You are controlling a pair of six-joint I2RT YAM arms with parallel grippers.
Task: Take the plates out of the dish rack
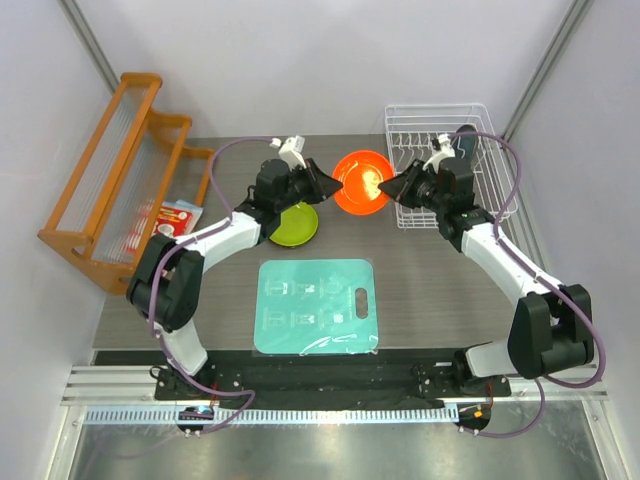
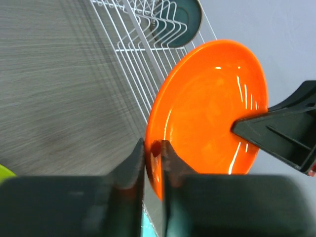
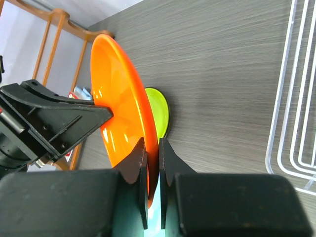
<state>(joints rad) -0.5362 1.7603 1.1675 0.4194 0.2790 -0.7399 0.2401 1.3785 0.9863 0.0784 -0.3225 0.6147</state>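
The orange plate (image 1: 362,182) hangs on edge above the table, between the arms, left of the white wire dish rack (image 1: 440,120). My left gripper (image 1: 338,180) is shut on its left rim (image 2: 153,148). My right gripper (image 1: 388,188) is shut on its right rim (image 3: 153,148). The plate shows in both wrist views (image 2: 207,108) (image 3: 123,108). The lime green plate (image 1: 296,224) lies flat on the table under my left arm and shows in the right wrist view (image 3: 162,111). The blue-teal plate (image 1: 466,145) stands in the rack (image 2: 143,49). The dark red plate is not in view.
A teal rectangular mat (image 1: 316,305) lies at the front centre. An orange wooden slanted rack (image 1: 110,180) stands at the left edge, with a red and white packet (image 1: 172,218) beside it. Grey walls close in the sides and back.
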